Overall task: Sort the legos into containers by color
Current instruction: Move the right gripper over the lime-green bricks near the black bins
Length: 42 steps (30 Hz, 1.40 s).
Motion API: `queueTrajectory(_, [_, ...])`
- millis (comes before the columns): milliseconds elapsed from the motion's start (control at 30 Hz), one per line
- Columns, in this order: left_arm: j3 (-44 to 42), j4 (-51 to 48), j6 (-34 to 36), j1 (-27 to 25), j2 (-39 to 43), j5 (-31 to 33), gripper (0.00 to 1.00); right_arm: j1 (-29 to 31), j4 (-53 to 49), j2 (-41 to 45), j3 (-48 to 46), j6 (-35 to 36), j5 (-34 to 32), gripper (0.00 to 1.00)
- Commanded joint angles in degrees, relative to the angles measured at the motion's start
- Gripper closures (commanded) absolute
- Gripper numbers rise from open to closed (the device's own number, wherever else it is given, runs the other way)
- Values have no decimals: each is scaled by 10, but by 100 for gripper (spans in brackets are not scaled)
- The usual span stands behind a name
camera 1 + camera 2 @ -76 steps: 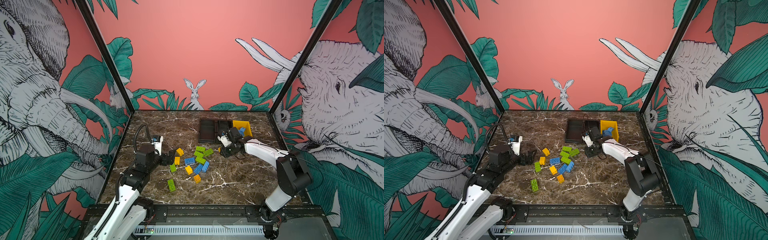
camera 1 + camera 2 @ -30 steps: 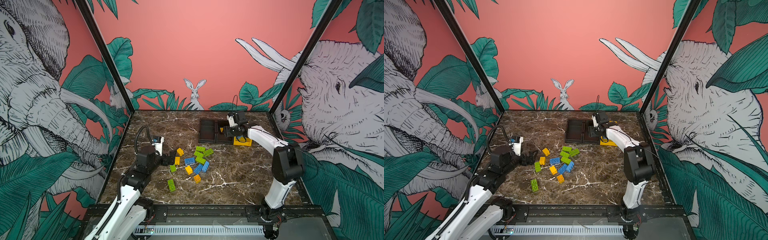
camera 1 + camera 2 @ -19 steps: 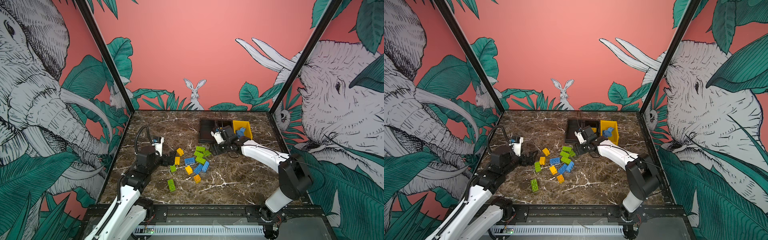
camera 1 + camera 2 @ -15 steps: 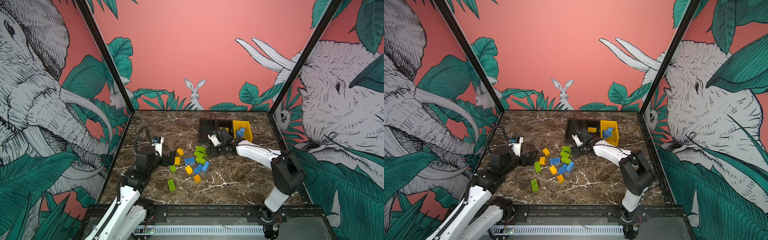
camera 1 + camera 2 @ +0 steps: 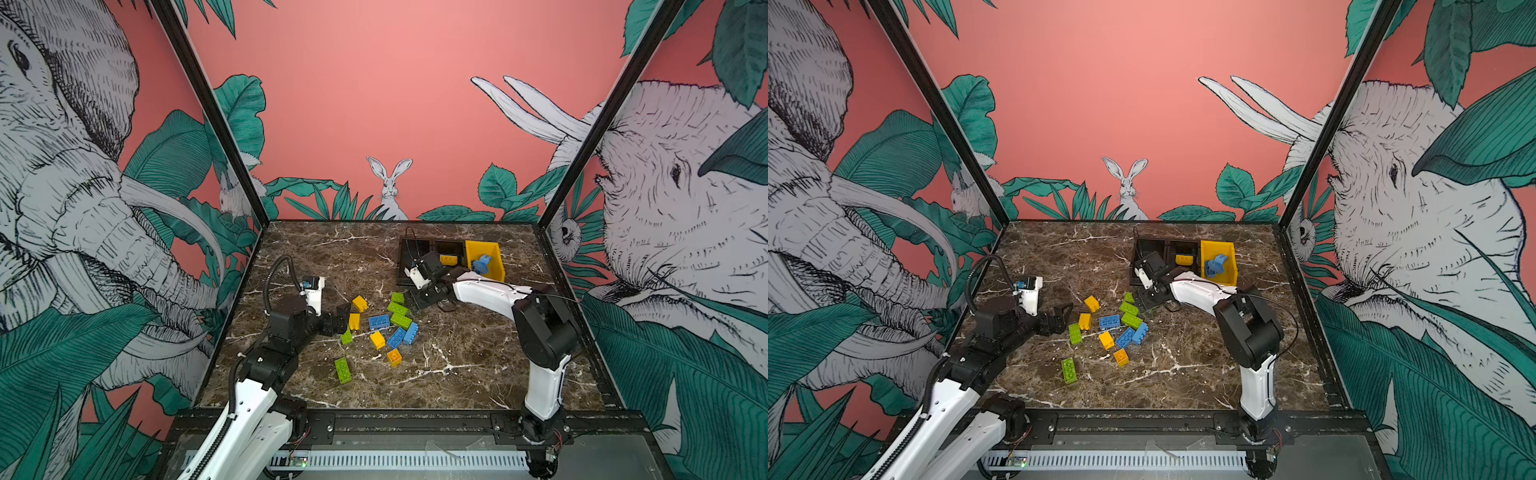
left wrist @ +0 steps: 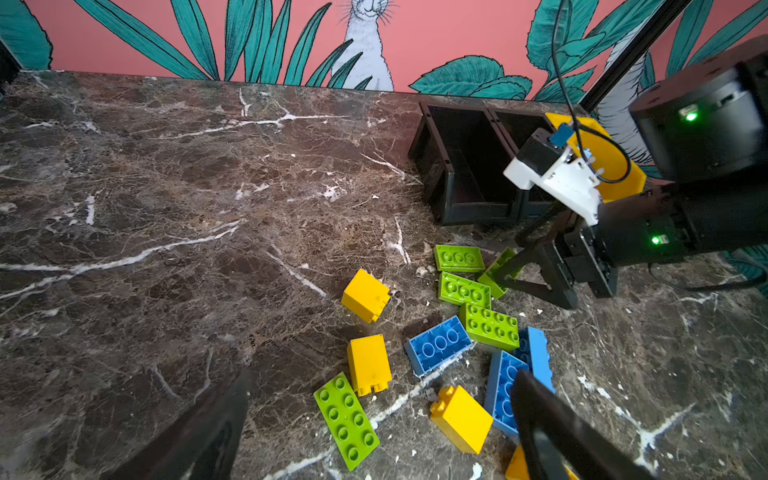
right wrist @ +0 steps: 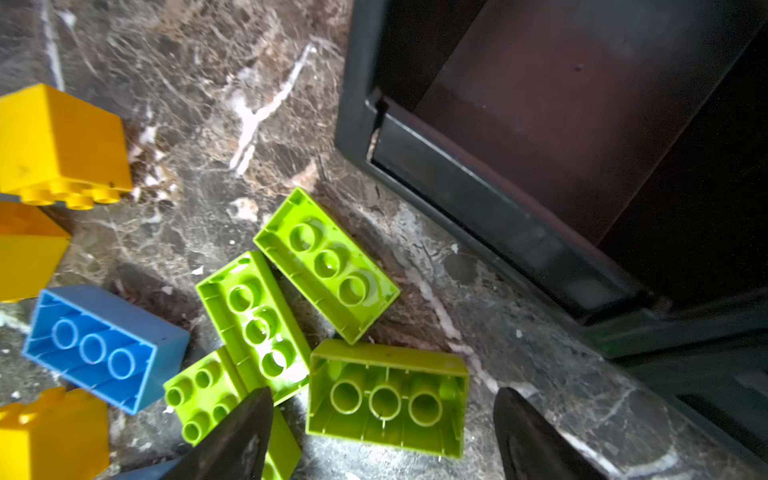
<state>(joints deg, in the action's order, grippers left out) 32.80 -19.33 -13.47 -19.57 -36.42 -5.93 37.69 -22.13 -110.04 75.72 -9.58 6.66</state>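
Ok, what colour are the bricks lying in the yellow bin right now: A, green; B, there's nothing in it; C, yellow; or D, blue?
D: both top views show blue bricks lying inside the yellow bin.

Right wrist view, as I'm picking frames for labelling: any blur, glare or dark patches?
In the right wrist view the green bricks are sharp, with glare spots on their glossy undersides; the right gripper's jaws are soft dark blurs; the black bin's interior is dim, showing little detail.
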Motion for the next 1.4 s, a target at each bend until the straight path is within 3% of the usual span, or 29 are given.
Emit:
queueTrajectory(0, [4, -8, 6, -2, -1, 4, 1, 5, -21, -12, 14, 13, -25, 17])
queueTrajectory(467, [6, 3, 6, -2, -14, 3, 1, -1, -48, -4, -1, 4, -84, 16])
queueTrajectory(900, [2, 1, 6, -2, -13, 4, 1, -27, 4, 123, -111, -39, -20, 16])
queueTrajectory(1067, [-1, 6, 4, -2, -12, 2, 1, -25, 26, 125, -108, -1, 27, 19])
queueTrajectory(1367, [-1, -5, 0, -2, -4, 3, 1, 2, -17, 18, 16, 101, 30, 23])
